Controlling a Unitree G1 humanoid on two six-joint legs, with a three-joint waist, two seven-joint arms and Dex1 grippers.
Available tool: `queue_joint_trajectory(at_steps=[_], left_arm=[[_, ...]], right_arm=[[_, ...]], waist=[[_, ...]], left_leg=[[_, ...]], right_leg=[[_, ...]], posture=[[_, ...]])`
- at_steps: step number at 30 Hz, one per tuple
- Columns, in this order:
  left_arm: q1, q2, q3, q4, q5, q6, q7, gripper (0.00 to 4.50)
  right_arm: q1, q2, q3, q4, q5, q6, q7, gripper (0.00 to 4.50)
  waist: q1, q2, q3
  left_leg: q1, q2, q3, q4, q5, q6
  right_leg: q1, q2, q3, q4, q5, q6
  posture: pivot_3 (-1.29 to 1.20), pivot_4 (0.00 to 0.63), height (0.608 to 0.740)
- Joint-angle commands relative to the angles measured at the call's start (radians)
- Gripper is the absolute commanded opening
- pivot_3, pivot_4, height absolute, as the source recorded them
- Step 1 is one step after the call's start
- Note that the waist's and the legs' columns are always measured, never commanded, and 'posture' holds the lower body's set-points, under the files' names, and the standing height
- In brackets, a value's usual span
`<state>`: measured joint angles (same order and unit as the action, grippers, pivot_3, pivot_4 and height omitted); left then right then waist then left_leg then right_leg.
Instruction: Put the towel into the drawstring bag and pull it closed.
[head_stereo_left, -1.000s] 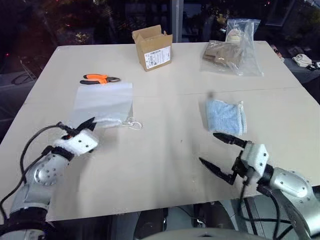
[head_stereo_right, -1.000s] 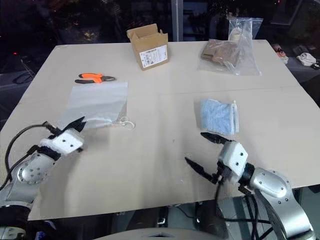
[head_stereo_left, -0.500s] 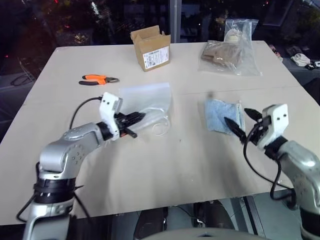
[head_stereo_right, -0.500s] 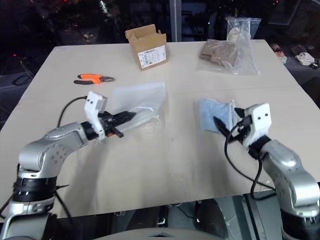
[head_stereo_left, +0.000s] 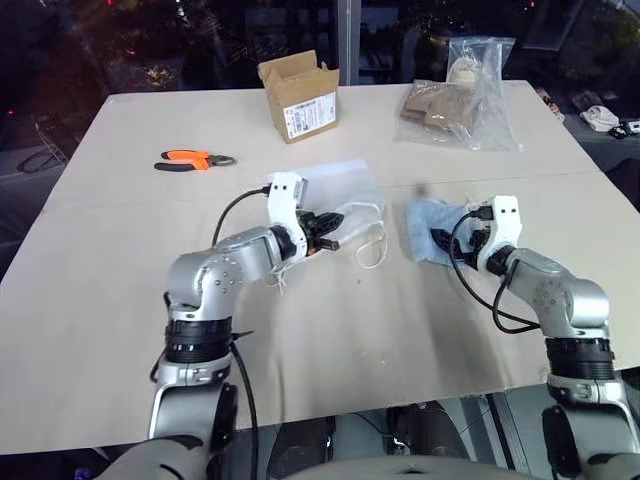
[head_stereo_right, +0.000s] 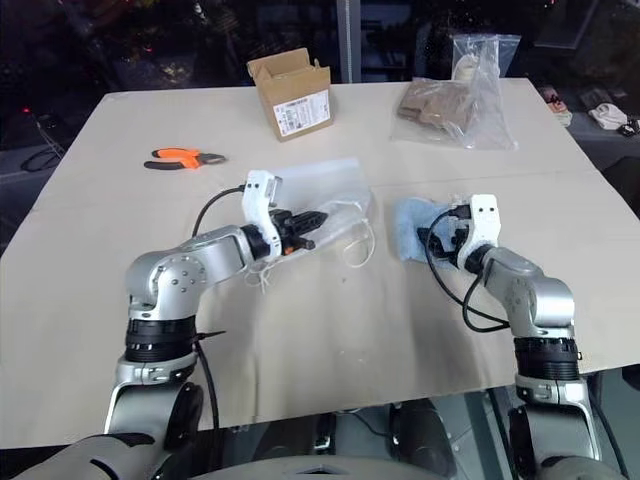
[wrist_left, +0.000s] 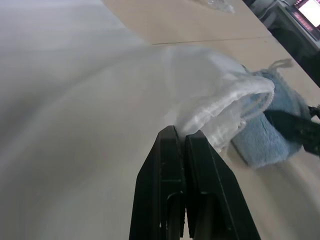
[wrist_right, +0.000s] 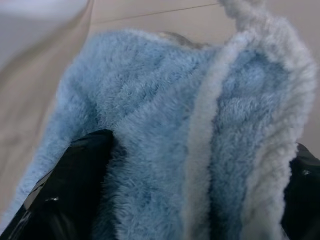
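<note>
The thin white drawstring bag (head_stereo_left: 345, 190) lies mid-table, its mouth and cord loop (head_stereo_left: 372, 245) turned toward the towel. My left gripper (head_stereo_left: 335, 230) is shut on the bag's gathered mouth edge (wrist_left: 215, 117), its two black fingers (wrist_left: 172, 165) pressed together. Just right of the bag lies the light blue towel (head_stereo_left: 422, 222), folded, with a pale edge (wrist_right: 260, 100). My right gripper (head_stereo_left: 452, 235) is at the towel's near side, open. Its fingers (wrist_right: 80, 170) stand wide apart on either side of the cloth.
Orange-handled pliers (head_stereo_left: 195, 159) lie at the left. An open cardboard box (head_stereo_left: 300, 95) stands at the back middle. A clear crinkly plastic bag (head_stereo_left: 460, 100) with brown contents sits at the back right. The table's front edge (head_stereo_left: 330, 405) runs below both arms.
My left gripper has dragged the bag rightward until its mouth is next to the towel. My right gripper has moved forward from the front edge and now straddles the towel.
</note>
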<state>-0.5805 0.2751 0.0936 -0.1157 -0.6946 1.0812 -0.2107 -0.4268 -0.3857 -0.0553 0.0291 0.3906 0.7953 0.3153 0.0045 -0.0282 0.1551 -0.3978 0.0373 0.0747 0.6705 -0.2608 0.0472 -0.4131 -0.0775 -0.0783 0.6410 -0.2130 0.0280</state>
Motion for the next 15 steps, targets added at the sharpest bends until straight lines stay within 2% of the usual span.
queue_joint_trajectory(at_steps=[1,5,7,8,10,13,15], left_arm=[[-0.051,-0.033,0.004,-0.004,0.009,-0.006,0.013,0.0],[-0.066,-0.026,-0.001,0.016,0.011,0.012,-0.014,0.0],[-0.075,-0.019,-0.007,0.032,0.016,0.011,-0.031,0.0],[-0.081,-0.017,-0.007,0.04,0.017,0.011,-0.037,0.0],[-0.102,-0.015,-0.011,0.069,0.02,0.008,-0.057,0.0],[-0.134,-0.004,-0.028,0.112,0.04,-0.001,-0.085,0.0],[-0.157,0.004,-0.046,0.143,0.055,-0.004,-0.112,0.0]], right_arm=[[0.02,-0.033,0.101,0.104,-0.114,-0.099,0.053,3.34],[0.035,-0.036,0.089,0.09,-0.13,-0.203,0.09,1.6],[0.058,-0.031,0.055,0.033,-0.093,-0.217,0.116,0.64],[0.073,-0.031,0.037,-0.001,-0.071,-0.222,0.132,0.32],[0.138,-0.034,-0.029,-0.132,0.023,-0.215,0.188,0.06],[0.266,-0.066,-0.115,-0.338,0.192,-0.165,0.292,0.06],[0.387,-0.124,-0.156,-0.499,0.338,-0.109,0.396,0.06]], waist=[[-0.007,-0.001,0.0],[-0.015,-0.001,-0.001],[-0.014,-0.001,-0.001],[-0.012,-0.001,-0.001],[-0.005,0.0,0.0],[0.008,0.0,0.0],[0.01,0.003,0.002]], left_leg=[[0.0,0.0,0.0,0.0,0.0,0.0],[0.002,0.001,-0.002,0.0,0.001,-0.001],[0.002,0.001,-0.002,0.0,0.001,-0.001],[0.002,0.001,-0.002,0.0,0.001,-0.002],[0.0,0.001,-0.003,0.0,0.002,-0.002],[-0.002,0.001,-0.003,-0.001,0.004,-0.006],[-0.003,0.001,-0.002,-0.001,0.004,-0.006]], right_leg=[[0.001,0.001,0.001,0.0,0.0,0.0],[0.001,0.007,0.012,0.001,0.0,0.0],[0.001,0.008,0.012,0.001,0.0,0.0],[0.001,0.008,0.012,0.001,0.0,0.0],[0.0,0.007,0.011,0.001,0.0,0.0],[-0.001,0.007,0.011,-0.001,-0.001,0.001],[-0.001,0.007,0.012,-0.002,-0.001,0.002]], posture=[[0.0,0.15,0.74],[0.0,0.15,0.74],[0.0,0.15,0.74],[0.0,0.15,0.74],[0.0,0.15,0.74],[0.0,0.15,0.74],[0.0,0.15,0.74]])
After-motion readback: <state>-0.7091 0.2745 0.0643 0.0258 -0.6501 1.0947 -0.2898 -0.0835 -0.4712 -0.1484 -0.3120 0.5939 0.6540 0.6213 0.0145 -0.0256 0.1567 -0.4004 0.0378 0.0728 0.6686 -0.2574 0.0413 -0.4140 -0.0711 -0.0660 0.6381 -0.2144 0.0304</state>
